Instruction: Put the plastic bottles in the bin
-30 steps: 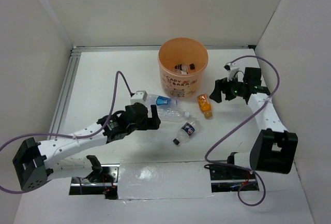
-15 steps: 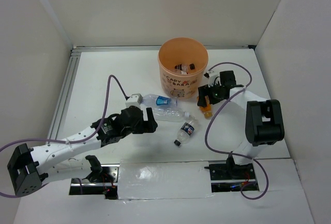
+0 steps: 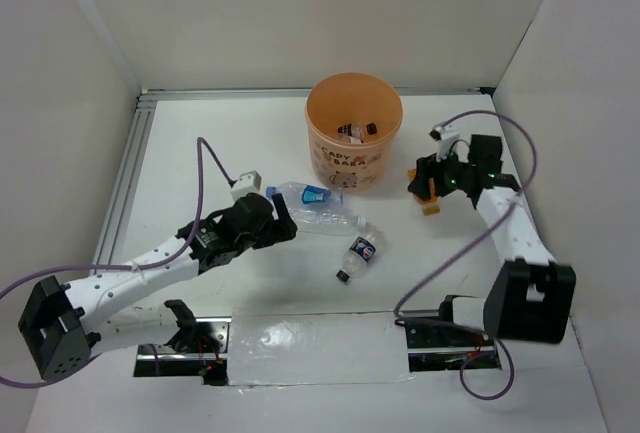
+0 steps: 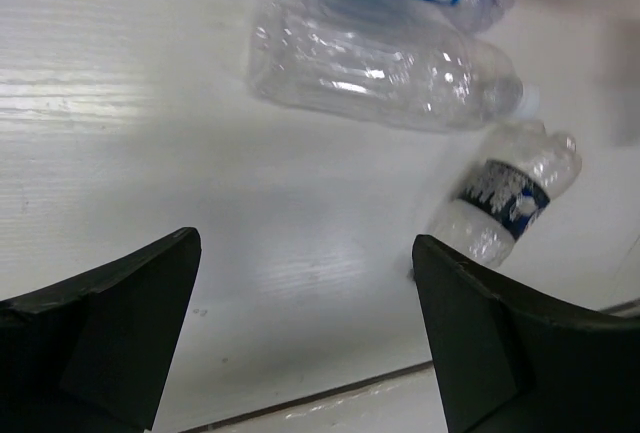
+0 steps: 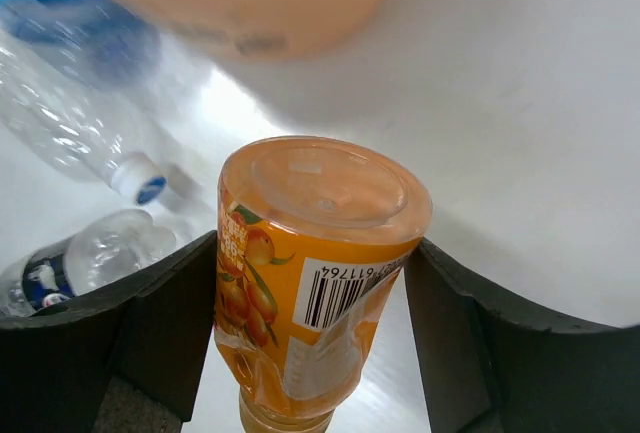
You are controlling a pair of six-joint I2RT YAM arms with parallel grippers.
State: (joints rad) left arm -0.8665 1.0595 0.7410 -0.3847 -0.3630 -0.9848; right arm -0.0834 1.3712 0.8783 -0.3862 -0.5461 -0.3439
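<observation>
1. My right pincer (image 3: 430, 191) was clenched on the orange bottle (image 5: 312, 253). In the wrist view its fingers (image 5: 165, 323) pressed the label from both sides.
2. The orange bottle hung with its base toward my wrist camera and its cap downward. It was to the right of the bin (image 3: 352, 165) and apart from it. I could not tell whether the cap touched the bench (image 3: 200, 153).
3. My left pincer (image 3: 284, 221) was released, its jaws spread wide and holding nothing, low over the bench.
4. Just beyond its tips the plain bottle (image 3: 332, 220) lay on its side, cap pointing right.
5. The blue bottle (image 3: 306, 194) lay on its side just beside the plain bottle, between it and the bin.
6. The dark bottle (image 3: 360, 255) lay slanted on the bench, nearer my bases. Its base was near the plain bottle's cap and its own cap pointed toward me. It was apart from both pincers.
7. The bin stood upright toward the back of the bench. At least one binned bottle (image 3: 350, 132) lay at its bottom, though how many were inside was too small to tell.
8. Three bottles were still on the bench and one was in my right grasp.
</observation>
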